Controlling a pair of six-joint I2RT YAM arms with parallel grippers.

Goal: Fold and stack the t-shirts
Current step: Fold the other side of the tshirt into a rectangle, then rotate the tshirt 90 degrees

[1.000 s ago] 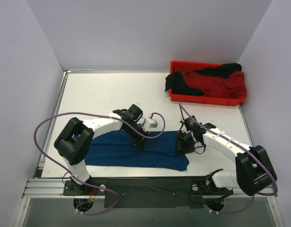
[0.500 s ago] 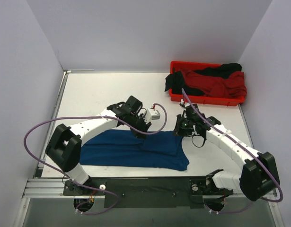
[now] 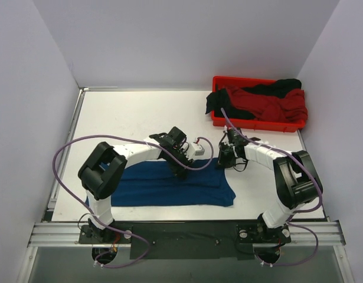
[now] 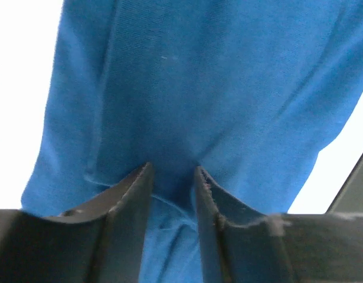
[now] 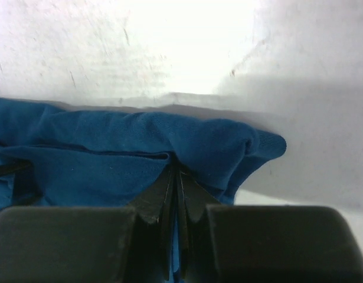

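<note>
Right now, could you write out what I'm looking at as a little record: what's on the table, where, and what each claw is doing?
Handled item: blue shirt, lying flat on the table near the arm bases
Left gripper: open just above the shirt's far edge, near its middle
Right gripper: pinching the shirt's far right corner
Bin: red tray, far right corner of the table
In the bin: red and black shirts, heaped unfolded, black cloth draped over the left rim
</note>
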